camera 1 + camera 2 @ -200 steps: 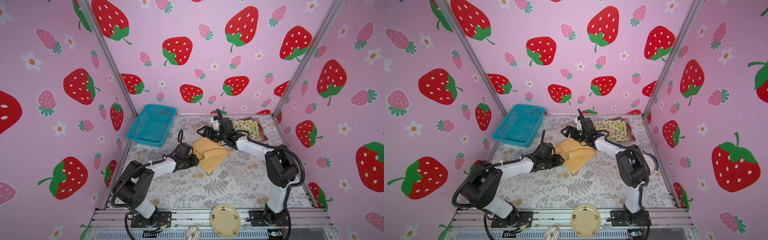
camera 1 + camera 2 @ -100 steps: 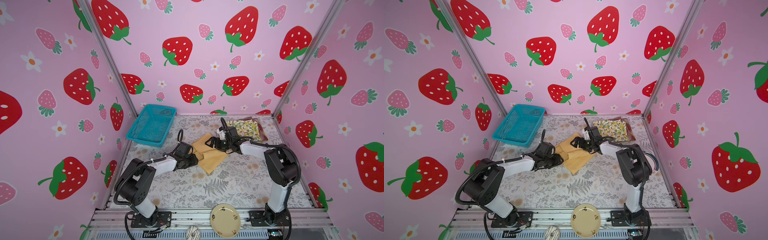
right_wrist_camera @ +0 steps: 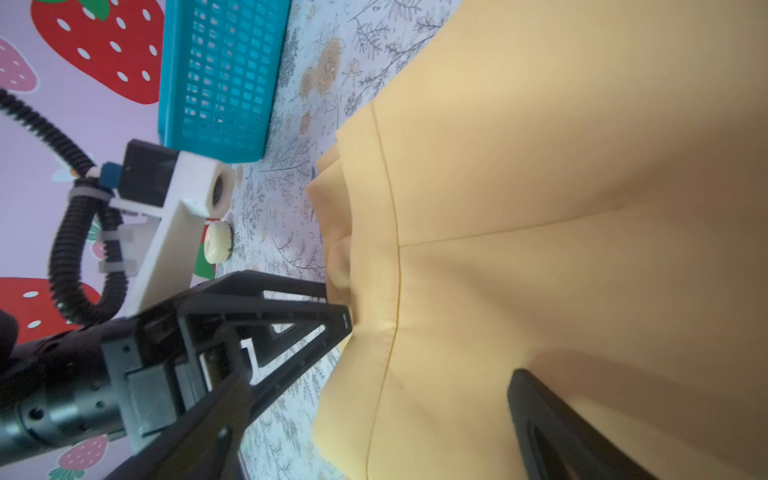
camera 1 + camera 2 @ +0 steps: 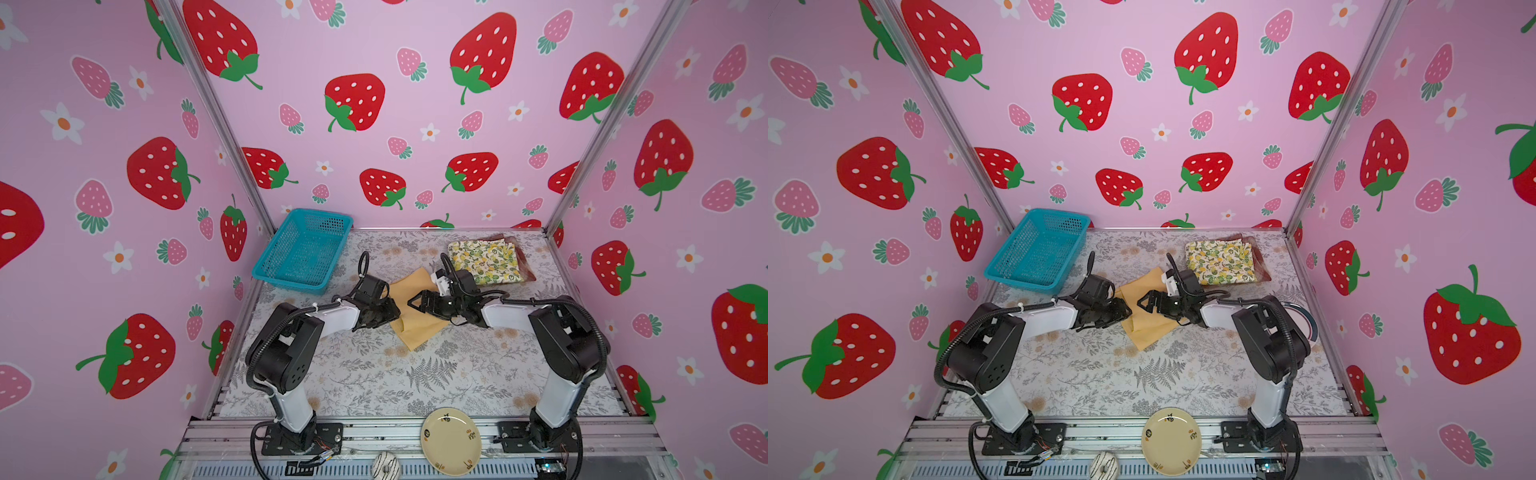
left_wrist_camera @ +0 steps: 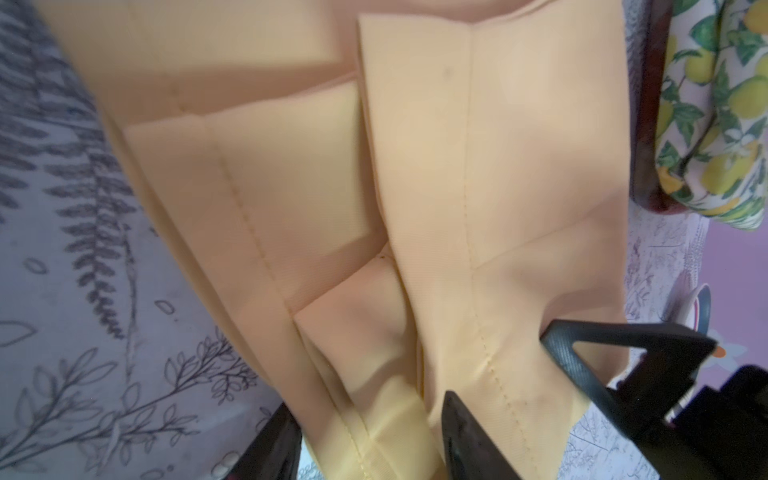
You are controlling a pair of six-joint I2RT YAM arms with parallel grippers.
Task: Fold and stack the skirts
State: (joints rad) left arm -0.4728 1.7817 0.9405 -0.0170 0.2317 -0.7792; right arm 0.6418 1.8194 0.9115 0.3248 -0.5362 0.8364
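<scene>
The mustard skirt (image 4: 419, 332) lies folded mid-table, shown close in the wrist views (image 5: 498, 166) (image 3: 540, 166). My left gripper (image 4: 394, 313) sits at its left edge. Its jaws are closing on a bunched fold of that edge (image 5: 370, 440), and the cloth fills the gap between them. My right gripper (image 4: 417, 306) stands wide open just above the skirt's upper side, facing the left one, with one finger (image 3: 552, 424) over the cloth. At the back right the folded lemon skirt (image 4: 484, 262) rests on the plaid skirt (image 4: 527, 268), of which only a red edge shows.
A blue mesh basket (image 4: 305, 253) stands at the back left, close behind the left arm. A pale yellow plate (image 4: 451, 440) and a striped doughnut-shaped thing (image 4: 384, 467) lie on the front rail. Pink strawberry walls close in three sides.
My right gripper has come down and forward from beside the lemon skirt to hover over the mustard skirt, still open. The left gripper has moved a little back and right, and the skirt's left part has shifted with it.
</scene>
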